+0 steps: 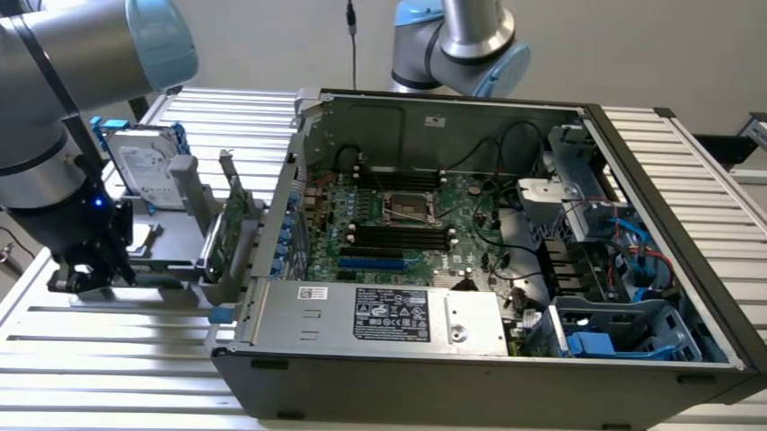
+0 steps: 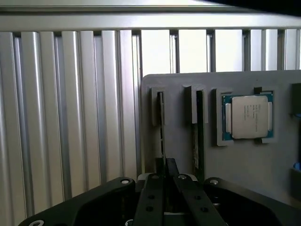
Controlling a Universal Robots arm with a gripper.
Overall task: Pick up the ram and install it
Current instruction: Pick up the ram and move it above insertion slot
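Watching from beside the bench. The gripper (image 2: pixel 164 182) is down over the gray holder (image 2: pixel 244 162), jaws drawn narrow and pinched on the upper edge of the ram (image 2: pixel 162 125).

- The ram stands on edge in the holder's end slot, the one farthest from the processor (image 2: pixel 248 116) pocket.
- 1 more stick (image 2: pixel 196 141) stands in the slot between them.
- The ram looks seated in its slot, not lifted clear, though its lower edge is hidden.

Judgement on handling:
- It should be light, thin and stiff, but fragile, with chips on the faces and the contact edge underneath.
- It is best taken by the 2 flat faces near the middle of its length, as here, and kept upright. A tilt inside the slot could bind it.

From the exterior view, the open computer case (image 1: pixel 480 382) sits just beside the holder, and a hard drive (image 1: pixel 144 171) stands at the holder's far end.
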